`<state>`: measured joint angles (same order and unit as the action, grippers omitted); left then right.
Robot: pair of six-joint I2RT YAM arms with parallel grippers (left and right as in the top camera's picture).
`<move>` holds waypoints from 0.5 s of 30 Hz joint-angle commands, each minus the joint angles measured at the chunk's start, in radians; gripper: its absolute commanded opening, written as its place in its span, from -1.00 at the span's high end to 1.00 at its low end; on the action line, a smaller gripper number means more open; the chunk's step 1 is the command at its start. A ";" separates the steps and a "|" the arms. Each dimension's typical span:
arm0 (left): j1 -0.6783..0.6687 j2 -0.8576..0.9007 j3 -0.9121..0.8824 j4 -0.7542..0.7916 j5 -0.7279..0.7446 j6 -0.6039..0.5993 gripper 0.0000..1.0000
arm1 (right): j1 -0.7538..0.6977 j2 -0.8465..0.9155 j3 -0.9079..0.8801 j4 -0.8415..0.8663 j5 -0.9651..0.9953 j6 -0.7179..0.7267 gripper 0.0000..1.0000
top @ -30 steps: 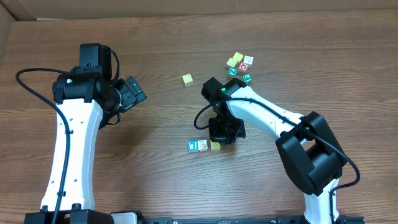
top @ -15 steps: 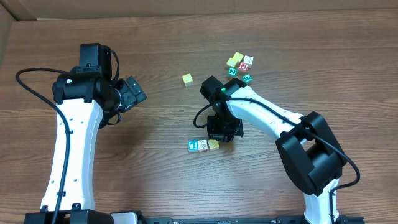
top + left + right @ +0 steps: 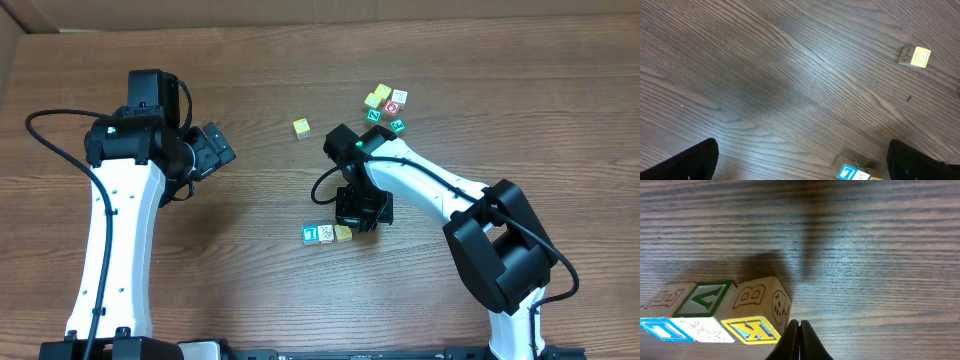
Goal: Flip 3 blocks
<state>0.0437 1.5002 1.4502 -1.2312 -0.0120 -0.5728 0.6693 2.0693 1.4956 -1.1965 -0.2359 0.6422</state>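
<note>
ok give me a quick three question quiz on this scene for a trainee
1. True or false: the right fingers are shut with nothing between them.
2. How many blocks form the row beside them?
3. Which block of that row lies nearest those fingers? A blue block, B cream-white block, C yellow block.
Key: 1 true; 2 three; 3 C.

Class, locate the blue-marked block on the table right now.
In the overhead view the blue-marked block lies below centre, against the cream block on its right, left of the shut right gripper.
</note>
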 commanded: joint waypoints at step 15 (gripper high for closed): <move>0.002 0.007 0.006 0.002 -0.002 0.004 -0.99 | 0.006 -0.027 -0.006 -0.016 0.007 0.051 0.92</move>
<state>0.0437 1.5002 1.4502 -1.2312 -0.0120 -0.5728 0.6693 2.0693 1.4956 -1.2160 -0.2352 0.6800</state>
